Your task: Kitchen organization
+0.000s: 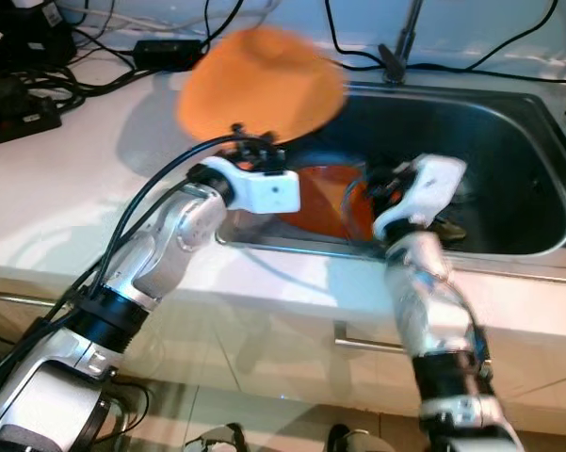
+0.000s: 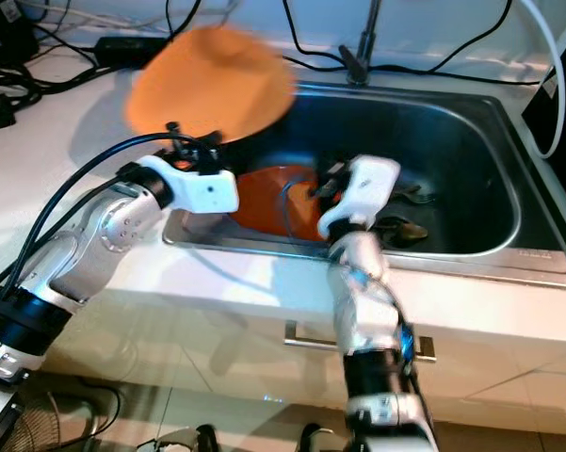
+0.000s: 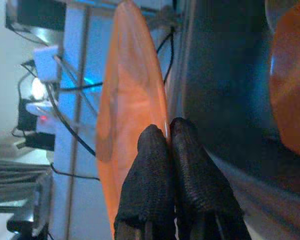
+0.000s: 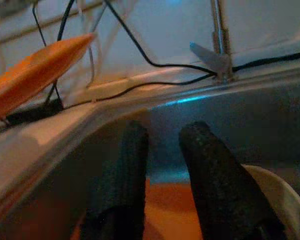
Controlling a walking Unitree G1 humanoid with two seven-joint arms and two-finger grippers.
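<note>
My left gripper is shut on the rim of an orange plate and holds it up, tilted, over the sink's left corner. The left wrist view shows both fingers pinched on the plate's edge. A second orange plate lies in the steel sink, with a white bowl beside it. My right gripper hangs low in the sink over these dishes. It is open, with nothing between its fingers. A white bowl rim shows beside its fingers.
A faucet stands behind the sink. Black cables and a power strip crowd the white counter at the back left. Dark utensils lie on the sink floor near my right wrist. Cabinet handle is below.
</note>
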